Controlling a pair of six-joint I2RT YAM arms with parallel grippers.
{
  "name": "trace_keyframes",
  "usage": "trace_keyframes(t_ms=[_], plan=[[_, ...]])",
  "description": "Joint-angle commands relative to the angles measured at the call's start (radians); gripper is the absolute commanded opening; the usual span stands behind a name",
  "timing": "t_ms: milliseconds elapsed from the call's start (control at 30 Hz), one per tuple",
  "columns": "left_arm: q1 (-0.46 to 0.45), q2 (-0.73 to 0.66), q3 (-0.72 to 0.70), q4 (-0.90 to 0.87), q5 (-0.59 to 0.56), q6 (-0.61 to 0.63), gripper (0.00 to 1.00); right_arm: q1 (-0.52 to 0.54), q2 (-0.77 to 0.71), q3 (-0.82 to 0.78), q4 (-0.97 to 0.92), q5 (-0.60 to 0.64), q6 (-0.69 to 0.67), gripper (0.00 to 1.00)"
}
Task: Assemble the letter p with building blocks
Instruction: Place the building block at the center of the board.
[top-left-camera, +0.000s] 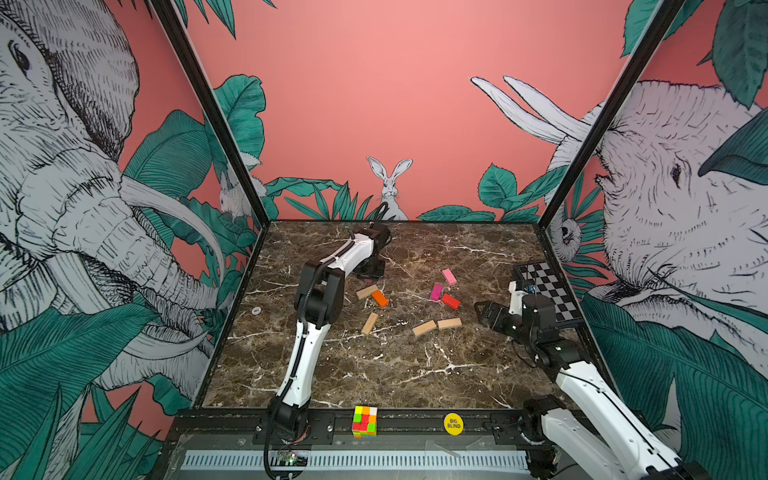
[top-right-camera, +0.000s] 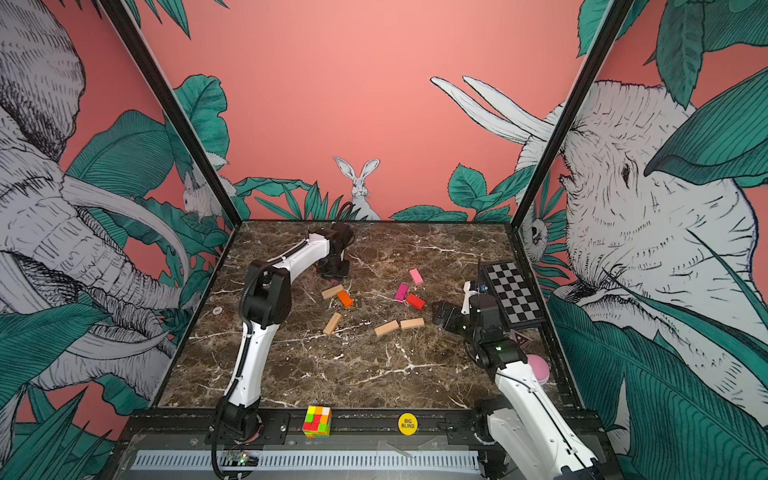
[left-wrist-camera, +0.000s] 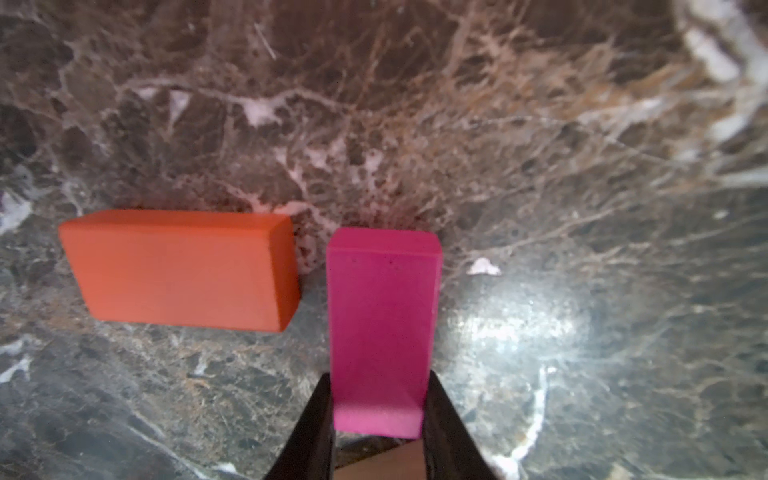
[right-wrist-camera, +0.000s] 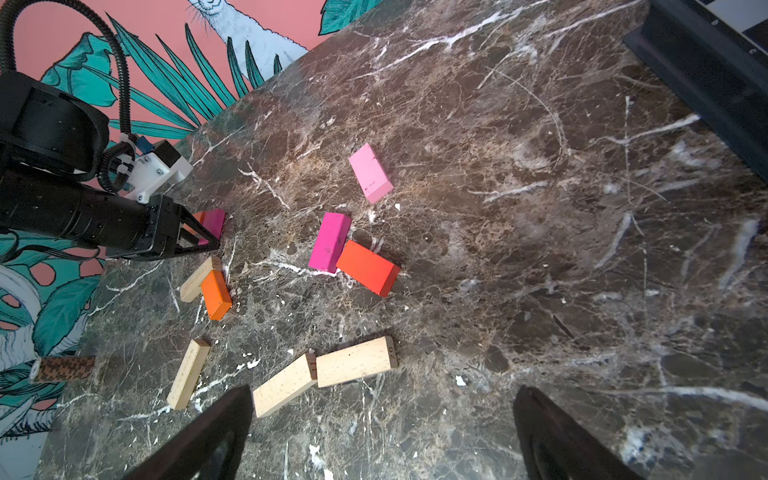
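My left gripper (left-wrist-camera: 378, 376) is shut on one end of a magenta building block (left-wrist-camera: 382, 316) at the back left of the marble table (top-left-camera: 374, 374). An orange block (left-wrist-camera: 178, 270) lies just beside it. The right wrist view shows the same grip (right-wrist-camera: 199, 237). Nearby lie a tan block (top-left-camera: 367, 291) touching an orange one (top-left-camera: 380, 298), and a lone tan block (top-left-camera: 369, 323). Two tan blocks (top-left-camera: 424, 328) (top-left-camera: 449, 323) lie end to end mid-table. A magenta (top-left-camera: 436, 292), a red (top-left-camera: 450, 301) and a pink block (top-left-camera: 449, 276) sit further right. My right gripper (top-left-camera: 482, 311) hangs open and empty at the right.
A multicoloured puzzle cube (top-left-camera: 365, 422) and a yellow disc (top-left-camera: 453, 423) sit on the front rail. A checkerboard (top-left-camera: 548, 291) lies at the right edge behind my right arm. A small white token (top-left-camera: 256, 310) lies near the left wall.
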Motion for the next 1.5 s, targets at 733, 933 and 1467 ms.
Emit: trace_keyframes(t_ms=[733,933,1467], plan=[[0.028,-0.003,-0.035,-0.007,-0.015,-0.062,0.31,0.005,0.005,-0.021,0.057,-0.012,-0.002,0.98],[0.034,-0.001,-0.041,-0.005,-0.009,-0.068,0.31,0.006,0.010,-0.023,0.062,-0.014,-0.001,0.98],[0.042,0.002,-0.053,-0.003,-0.008,-0.071,0.31,0.006,0.013,-0.028,0.066,-0.014,-0.002,0.98]])
